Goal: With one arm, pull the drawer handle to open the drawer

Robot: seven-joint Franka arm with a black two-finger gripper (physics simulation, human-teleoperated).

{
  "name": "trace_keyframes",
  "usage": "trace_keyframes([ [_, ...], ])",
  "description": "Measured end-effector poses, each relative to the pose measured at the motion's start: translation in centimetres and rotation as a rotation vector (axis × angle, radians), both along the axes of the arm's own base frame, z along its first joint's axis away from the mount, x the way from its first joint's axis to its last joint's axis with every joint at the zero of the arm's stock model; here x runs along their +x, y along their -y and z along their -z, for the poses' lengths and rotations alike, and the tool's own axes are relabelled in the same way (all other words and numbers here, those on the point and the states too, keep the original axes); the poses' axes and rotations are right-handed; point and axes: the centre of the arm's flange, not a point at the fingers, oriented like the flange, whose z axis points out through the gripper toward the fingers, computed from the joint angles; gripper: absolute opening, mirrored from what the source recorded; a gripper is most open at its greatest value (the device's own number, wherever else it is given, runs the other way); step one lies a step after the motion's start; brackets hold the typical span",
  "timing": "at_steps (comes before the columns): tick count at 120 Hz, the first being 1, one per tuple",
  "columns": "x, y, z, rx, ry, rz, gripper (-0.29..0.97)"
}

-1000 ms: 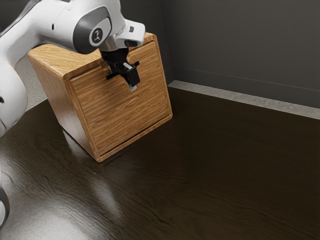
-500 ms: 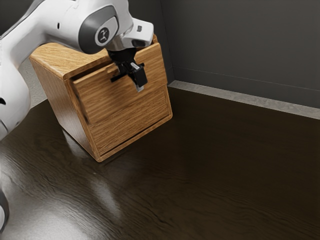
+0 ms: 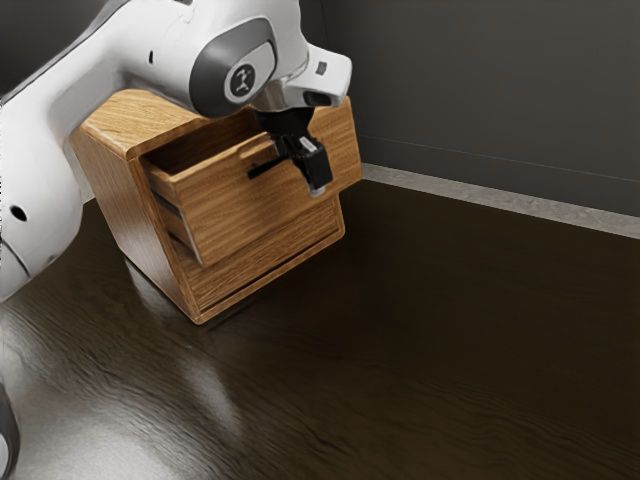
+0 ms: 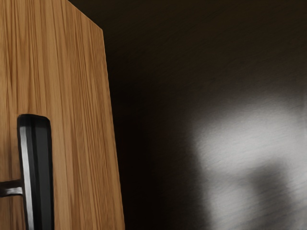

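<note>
A wooden cabinet (image 3: 130,200) stands on the dark table at the exterior view's upper left. Its upper drawer (image 3: 240,195) stands pulled out from the cabinet front, and the hollow behind its front panel shows. A black bar handle (image 3: 275,165) runs across the drawer front. My black gripper (image 3: 305,160) is at that handle, shut on it. In the wrist view the drawer front (image 4: 62,96) is close up, with the black handle (image 4: 34,172) beside the hand.
The lower drawer (image 3: 265,255) sits flush in the cabinet. The dark glossy table (image 3: 430,340) stretches to the exterior view's right and front. A grey wall and a pale floor strip (image 3: 500,195) run behind the table.
My gripper has moved toward the exterior view's right with the handle in it, and the upper drawer has slid from flush to well out of the cabinet.
</note>
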Motion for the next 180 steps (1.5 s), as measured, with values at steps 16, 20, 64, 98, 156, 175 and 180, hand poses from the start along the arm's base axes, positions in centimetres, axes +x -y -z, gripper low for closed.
trace_keyframes([
  [16,0.1,0.8,0.4,-0.001,-0.009,0.012,0.67],
  [20,0.1,1.1,0.5,0.0,-0.011,0.017,0.69],
  [64,0.0,4.1,0.4,-0.01,-0.011,0.06,0.65],
  [98,-0.8,6.2,-0.8,-0.012,0.001,0.088,0.3],
  [156,-1.4,12.3,-0.6,-0.041,-0.004,0.178,0.65],
  [175,-1.5,12.7,-0.6,-0.05,-0.005,0.182,0.67],
  [180,-1.6,12.5,-0.4,-0.049,-0.012,0.178,0.67],
])
